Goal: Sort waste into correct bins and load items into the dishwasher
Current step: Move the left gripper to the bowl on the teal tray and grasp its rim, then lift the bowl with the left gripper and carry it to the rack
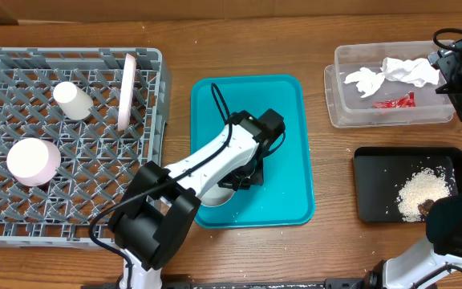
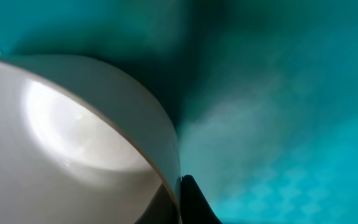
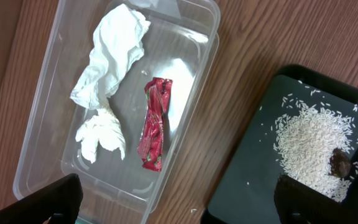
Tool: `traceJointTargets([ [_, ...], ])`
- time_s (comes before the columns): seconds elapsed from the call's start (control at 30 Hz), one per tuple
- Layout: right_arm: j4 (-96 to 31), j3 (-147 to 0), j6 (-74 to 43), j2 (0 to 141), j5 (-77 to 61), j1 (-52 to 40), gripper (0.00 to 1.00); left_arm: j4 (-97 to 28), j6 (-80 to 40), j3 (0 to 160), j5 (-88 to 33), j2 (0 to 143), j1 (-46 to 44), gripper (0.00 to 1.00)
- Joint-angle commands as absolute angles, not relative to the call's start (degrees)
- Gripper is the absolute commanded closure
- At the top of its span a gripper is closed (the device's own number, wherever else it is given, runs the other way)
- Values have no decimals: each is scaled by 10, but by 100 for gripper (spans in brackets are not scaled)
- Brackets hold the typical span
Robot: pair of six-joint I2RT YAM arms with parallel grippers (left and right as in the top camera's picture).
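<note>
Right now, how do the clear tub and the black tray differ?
The clear tub is see-through with taller walls; the black tray is opaque and shallow. The tub holds tissue paper and a red wrapper; the tray holds rice with a brown lump. Both are rectangular.

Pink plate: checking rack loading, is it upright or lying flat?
Upright: the plate stands on edge in the grey rack, showing only its rim.
</note>
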State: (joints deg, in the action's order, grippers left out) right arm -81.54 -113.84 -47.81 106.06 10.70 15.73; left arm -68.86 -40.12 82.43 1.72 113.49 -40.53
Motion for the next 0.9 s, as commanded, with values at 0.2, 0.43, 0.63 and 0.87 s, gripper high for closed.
traceJointTargets([
  [0.2, -813, -1145, -478, 1049, 111, 158, 0, -889, -389, 1127, 29, 1119, -383, 96],
  [0.43, -813, -1145, -478, 1049, 111, 158, 0, -965, -322, 1284, -1, 1047, -278, 96],
  [0.63, -813, -1145, -478, 1049, 111, 158, 0, -968, -197, 1292, -185, 968, -63, 96],
  [0.87, -813, -1145, -478, 1049, 111, 158, 0, -968, -75, 1242, -408, 963, 229, 96],
])
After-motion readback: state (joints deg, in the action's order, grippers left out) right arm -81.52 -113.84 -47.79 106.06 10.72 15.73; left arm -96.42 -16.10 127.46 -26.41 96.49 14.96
